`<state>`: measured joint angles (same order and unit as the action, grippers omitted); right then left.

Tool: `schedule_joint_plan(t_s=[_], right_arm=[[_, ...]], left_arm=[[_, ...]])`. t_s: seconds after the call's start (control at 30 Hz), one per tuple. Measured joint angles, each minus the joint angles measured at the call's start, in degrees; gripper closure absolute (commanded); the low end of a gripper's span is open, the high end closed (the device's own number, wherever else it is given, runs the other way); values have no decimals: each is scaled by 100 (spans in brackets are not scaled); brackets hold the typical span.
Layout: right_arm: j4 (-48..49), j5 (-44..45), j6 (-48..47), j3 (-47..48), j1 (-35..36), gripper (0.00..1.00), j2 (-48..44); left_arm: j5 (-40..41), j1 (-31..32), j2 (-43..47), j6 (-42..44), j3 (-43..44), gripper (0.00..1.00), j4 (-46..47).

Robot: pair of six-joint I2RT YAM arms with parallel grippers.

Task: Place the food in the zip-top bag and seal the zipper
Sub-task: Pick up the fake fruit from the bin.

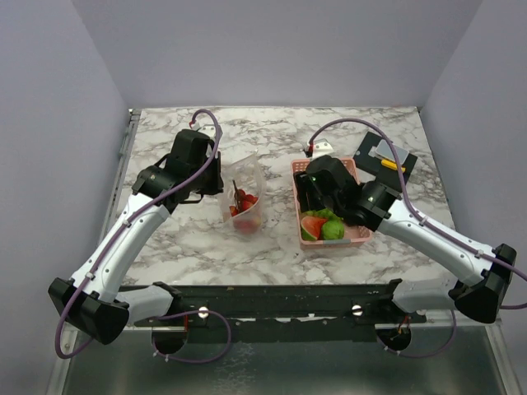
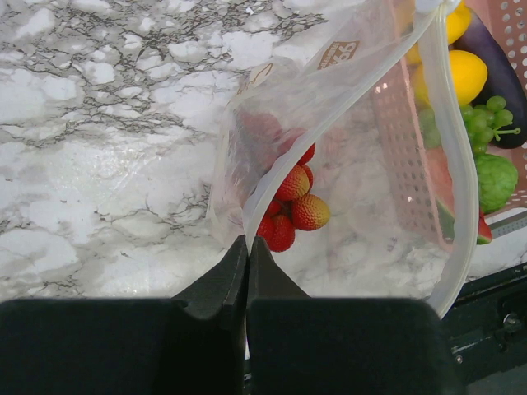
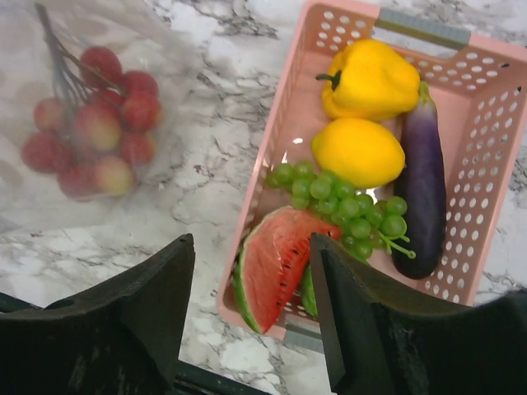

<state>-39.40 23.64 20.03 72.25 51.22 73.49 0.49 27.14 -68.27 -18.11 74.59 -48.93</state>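
Filling step: the left gripper (image 2: 247,245) is clamped on the bag's (image 2: 272,107) rim, lychees (image 2: 292,193) already inside. At the bag's three o'clock, the right gripper (image 3: 251,263) hangs wide open over the basket's (image 3: 286,111) watermelon slice (image 3: 268,267). Next, probably descend and clamp it.

1. The left arm (image 1: 123,239), white shells with black joints, runs from its base at the near left corner forward and inward, its purple cable looping over the black wrist.
2. The left pincer (image 2: 247,251), two black fingers, is pressed flat face to flat face, nipping the rim of the clear plastic zip-top bag (image 2: 272,140).
3. The right arm (image 1: 428,230), built the same, stretches from the near right corner inward, its wrist end tipped downward.
4. The right pincer (image 3: 251,247) points down with its black fingers spread wide apart, gripping nothing.
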Motion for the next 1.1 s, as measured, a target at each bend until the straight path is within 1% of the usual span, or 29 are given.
schedule_joint_plan(t_s=[0.13, 0.33, 0.7, 0.97, 1.1], right_arm=[[-138, 15, 33, -341, -72, 35, -127], [-278, 11, 90, -688, -345, 35, -15], [-168, 52, -33, -938, -866, 35, 717], [177, -20, -304, -955, -1213, 30, 1198], [358, -120, -422, -955, -1292, 29, 1486]], left_arm=[[0, 0, 0, 7, -4, 100, 2], [0, 0, 2, 11, -28, 100, 15], [0, 0, 96, 13, -98, 100, 42], [0, 0, 116, 13, -101, 100, 39], [0, 0, 116, 13, -101, 100, 39]])
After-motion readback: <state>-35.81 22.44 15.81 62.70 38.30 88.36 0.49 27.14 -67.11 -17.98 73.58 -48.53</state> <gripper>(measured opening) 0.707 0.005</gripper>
